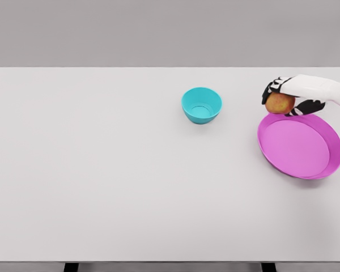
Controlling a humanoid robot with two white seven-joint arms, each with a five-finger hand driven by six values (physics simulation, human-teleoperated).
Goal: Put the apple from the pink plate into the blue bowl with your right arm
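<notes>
My right hand point(287, 97) comes in from the right edge and is shut on a red-yellow apple point(279, 103). It holds the apple in the air just above the far left rim of the pink plate point(328, 153). The plate holds nothing else. A blue-green bowl point(202, 105) stands to the left of the hand, about a plate's width away, and shows nothing inside. My left arm is out of view.
The white table point(102, 170) spans the whole view, with its far edge at the top and its front edge near the bottom. Two dark table legs show below the front edge.
</notes>
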